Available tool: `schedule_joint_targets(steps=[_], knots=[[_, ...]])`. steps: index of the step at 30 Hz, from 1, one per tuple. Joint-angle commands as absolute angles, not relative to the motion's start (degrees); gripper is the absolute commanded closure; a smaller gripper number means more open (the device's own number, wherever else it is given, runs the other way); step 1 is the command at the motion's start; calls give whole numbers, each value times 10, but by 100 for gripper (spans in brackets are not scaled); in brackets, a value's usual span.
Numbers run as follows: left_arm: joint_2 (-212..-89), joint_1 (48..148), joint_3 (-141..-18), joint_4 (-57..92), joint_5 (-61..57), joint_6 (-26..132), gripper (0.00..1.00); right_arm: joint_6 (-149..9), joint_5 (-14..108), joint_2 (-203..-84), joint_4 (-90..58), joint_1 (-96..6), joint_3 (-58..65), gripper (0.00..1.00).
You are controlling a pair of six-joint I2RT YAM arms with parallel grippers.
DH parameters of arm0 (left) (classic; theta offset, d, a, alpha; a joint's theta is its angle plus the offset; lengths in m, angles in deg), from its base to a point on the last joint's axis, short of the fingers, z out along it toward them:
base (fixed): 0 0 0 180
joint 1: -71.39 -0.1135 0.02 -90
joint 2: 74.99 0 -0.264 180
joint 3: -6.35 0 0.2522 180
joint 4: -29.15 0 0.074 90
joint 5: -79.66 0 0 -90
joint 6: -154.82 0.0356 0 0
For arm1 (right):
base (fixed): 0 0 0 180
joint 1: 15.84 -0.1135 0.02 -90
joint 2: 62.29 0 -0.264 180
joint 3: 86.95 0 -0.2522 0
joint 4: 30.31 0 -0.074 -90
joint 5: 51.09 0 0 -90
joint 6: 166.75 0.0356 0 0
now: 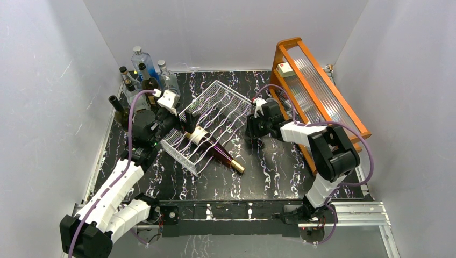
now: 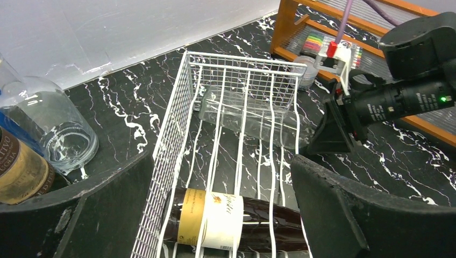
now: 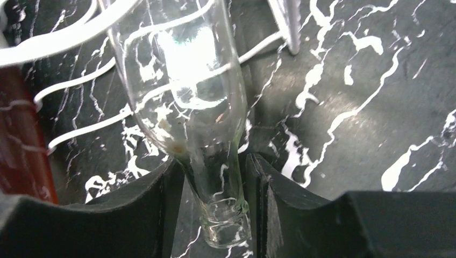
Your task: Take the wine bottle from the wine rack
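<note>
Far left: a cluster of upright glass bottles [image 1: 141, 72] stands at the back corner of the black marble-patterned tabletop [image 1: 274, 172], well apart from the work.

Left gripper [image 2: 221, 177]: fingers spread wide, holding nothing. It hovers over the near-left end of the white wire-grid wine rack [image 2: 244, 62], above a dark brown bottle with a cream label [image 2: 215, 220] that lies in a cradle, its gold-foil neck poking out past the rack's near edge.

Centre: the rack sits skewed on the table. A clear glass wine bottle [image 3: 188, 80] lies on its side in a farther cradle row, body inside the wires and neck pointing out the right side.

Right gripper [image 3: 214, 166]: fingers drawn in on both sides of the clear bottle's neck, just above the lip. The pads appear to touch the glass; how firmly cannot be told.

Far right: the orange wooden frame with ribbed clear panels [image 1: 317, 91] stands just behind the right arm.

Step in hand, as judged: securing the grasp on the neck. The bottle is not yet off the rack.

Next move calls for a firm pinch, then a pull along the bottle's own axis, out to the right, so the body slides free of the wavy wires. Risks: smooth glass slipping, the rack dragging along.
</note>
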State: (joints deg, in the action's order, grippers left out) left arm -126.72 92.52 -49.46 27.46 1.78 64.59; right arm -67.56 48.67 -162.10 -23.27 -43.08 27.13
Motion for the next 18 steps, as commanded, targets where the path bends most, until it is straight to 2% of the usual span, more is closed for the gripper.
schedule_joint_targets(steps=[1,9,18], knots=[[-1267,927,-512,297,29,639,2,-641,498,-1569,-228,-435,314,52],[-1271,927,-513,298,30,635,2,-590,517,-1449,-156,-435,386,59],[-1285,927,-511,304,36,623,2,-527,498,-1303,40,-435,381,64]])
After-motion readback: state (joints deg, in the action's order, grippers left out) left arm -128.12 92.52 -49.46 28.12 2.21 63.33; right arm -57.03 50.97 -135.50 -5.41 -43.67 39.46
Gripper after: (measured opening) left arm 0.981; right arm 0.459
